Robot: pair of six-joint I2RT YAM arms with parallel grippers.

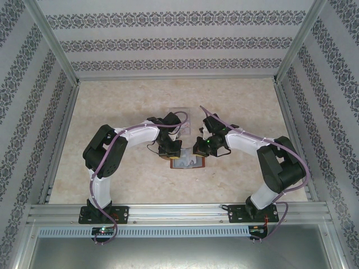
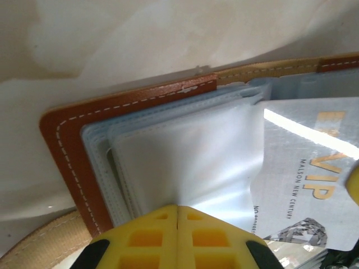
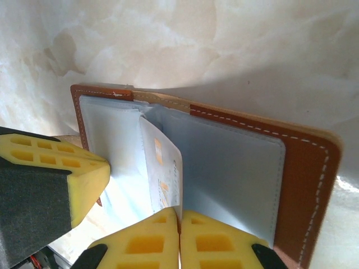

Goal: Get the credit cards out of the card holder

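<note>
The card holder (image 1: 188, 163), a reddish-brown leather wallet, lies open on the table between the two arms. My left gripper (image 2: 178, 207) is shut on one of its translucent blue-grey pocket sleeves (image 2: 185, 157), pinching the sleeve's edge. A whitish credit card (image 2: 305, 168) with gold VIP lettering sticks partly out of the pockets. My right gripper (image 3: 180, 212) is shut on the near edge of that credit card (image 3: 166, 168), which stands tilted up from the card holder (image 3: 305, 185). In the top view the left gripper (image 1: 170, 149) and the right gripper (image 1: 201, 149) sit close together over the wallet.
A clear tray (image 1: 180, 110) lies just behind the grippers. Patterned walls and metal rails (image 1: 168, 212) enclose the marbled table (image 1: 123, 95). The left gripper's yellow finger (image 3: 61, 174) stands close beside the card in the right wrist view.
</note>
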